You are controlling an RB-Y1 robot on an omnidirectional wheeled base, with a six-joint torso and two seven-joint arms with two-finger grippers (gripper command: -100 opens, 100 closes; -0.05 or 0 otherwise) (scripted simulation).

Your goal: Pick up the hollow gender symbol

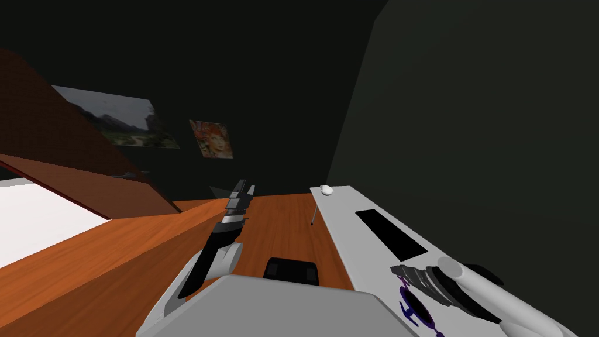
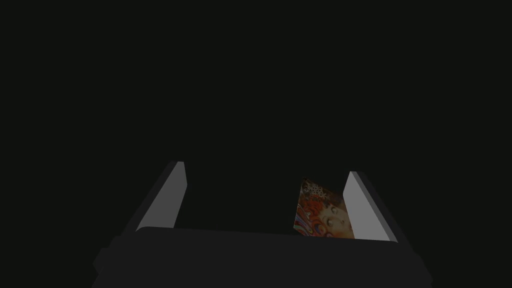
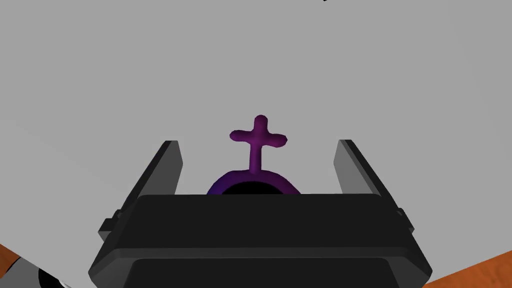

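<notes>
Dark, near-black walls close off the room above an orange-brown, wood-grained floor (image 1: 117, 257). Along the right side runs a long, flat, matte light grey table (image 1: 351, 216) with a smooth top and a thin grey leg (image 1: 314, 215) at its far end. A flat black rectangle (image 1: 391, 234) lies midway along the top, and a small white oval object (image 1: 326, 189) sits at the far corner.

The right arm's white forearm comes in from the lower right and ends in a dark ribbed wrist, held low over the near end of the table. The right gripper (image 3: 257, 145) has its two thin grey blades spread wide and grips nothing.

The hollow gender symbol (image 3: 258, 139) lies flat on the grey tabletop between those blades, clear of both. It is deep purple, with a smooth, rounded, tube-like form. A ring with a dark open centre carries a short stem crossed by a stubby bar. The cross end points away from the gripper, and the ring is partly hidden behind the gripper's dark body. In the head view the symbol lies just beside the gripper, near the table's near end.

The left arm reaches forward over the floor. The left gripper (image 2: 265, 169) has its blades wide apart and is empty.
</notes>
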